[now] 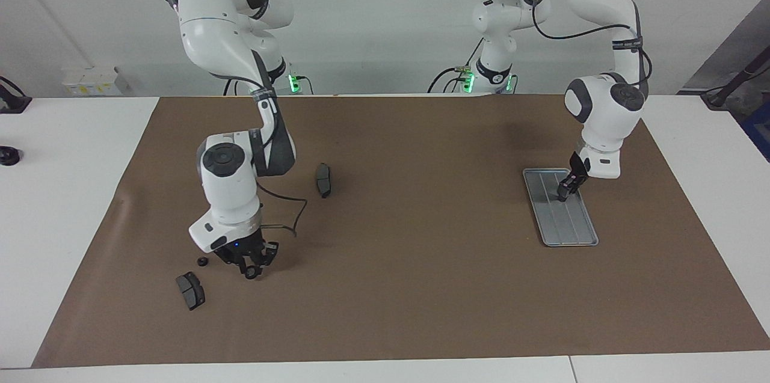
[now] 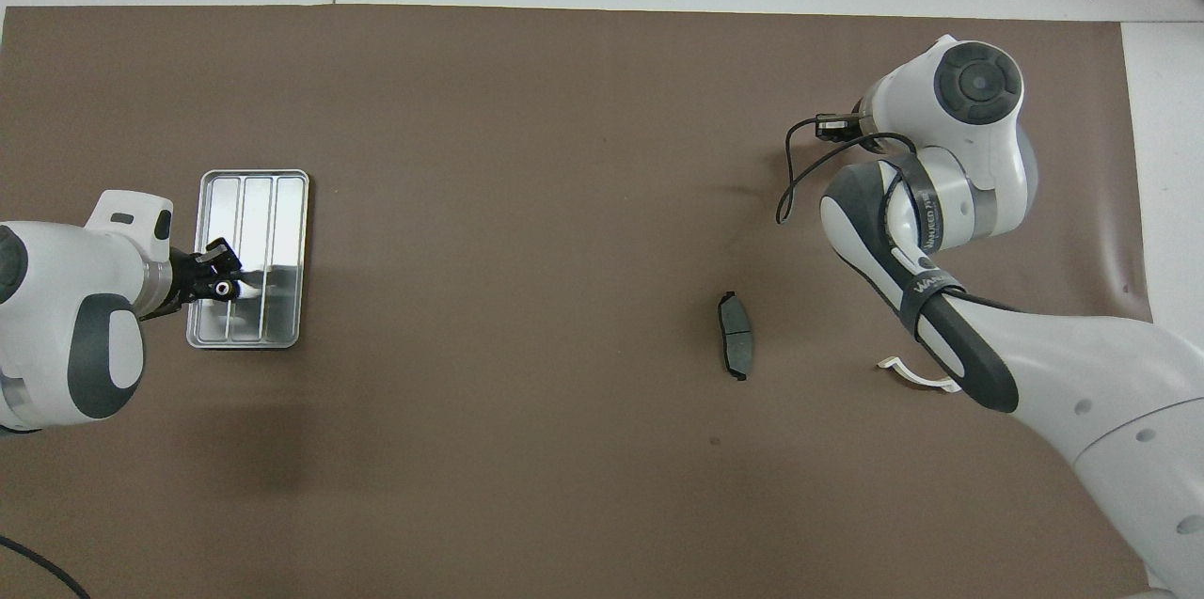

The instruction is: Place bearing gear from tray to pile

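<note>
We saw the right gripper (image 1: 251,270) clenched on a small black ring-like metal gear (image 1: 249,275), low over the table (image 1: 72,202) and well apart from the flat silver-grey ridged metal tray (image 1: 571,232), toward the right arm's end. The pile's lone black gear (image 1: 203,261) lay about as far from the tray. The left gripper (image 1: 563,193) hung over the tray at another ring-shaped gear (image 2: 221,289); whether it gripped, we could not tell. We judged such a gear light, stiff, smooth and prone to roll, best pinched across its outer rim
</note>
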Motion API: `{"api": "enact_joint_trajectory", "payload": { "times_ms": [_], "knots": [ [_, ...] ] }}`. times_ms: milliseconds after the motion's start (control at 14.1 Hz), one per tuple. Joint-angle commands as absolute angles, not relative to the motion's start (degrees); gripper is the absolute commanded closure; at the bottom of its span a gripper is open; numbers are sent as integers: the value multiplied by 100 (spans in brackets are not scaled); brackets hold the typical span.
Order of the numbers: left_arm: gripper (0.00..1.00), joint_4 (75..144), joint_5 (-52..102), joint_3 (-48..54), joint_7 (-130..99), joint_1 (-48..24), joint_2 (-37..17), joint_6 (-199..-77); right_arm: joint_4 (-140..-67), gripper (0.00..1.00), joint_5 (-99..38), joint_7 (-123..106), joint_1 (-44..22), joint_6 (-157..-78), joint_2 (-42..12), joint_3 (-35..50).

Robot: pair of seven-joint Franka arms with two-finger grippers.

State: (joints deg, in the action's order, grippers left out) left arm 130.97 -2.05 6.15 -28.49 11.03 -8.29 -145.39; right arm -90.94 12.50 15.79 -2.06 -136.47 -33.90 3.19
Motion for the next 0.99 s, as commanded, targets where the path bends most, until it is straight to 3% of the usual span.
{"api": "enact_joint_trajectory", "payload": {
  "times_ms": [0,283,425,709,921],
  "knots": [
    [100,13140,-316,659,-2821,1169,-844,-14687,-8938,82,1037,1371,-79,-13711,-3507,431],
    [100,12517,-325,677,-2821,1055,-774,-13837,-8938,27,1037,1380,-79,-13676,-3498,431],
    [100,12096,-325,686,-2839,827,-738,-13362,-8930,21,1037,1397,-123,-13580,-3489,431],
    [100,11208,-325,712,-2900,81,-799,-12587,-8720,18,1037,1424,-211,-13097,-3410,457],
    [100,11241,-316,712,-3670,-1007,-835,-13092,-8421,18,958,1537,-211,-12736,-3401,755]
  ]
}}
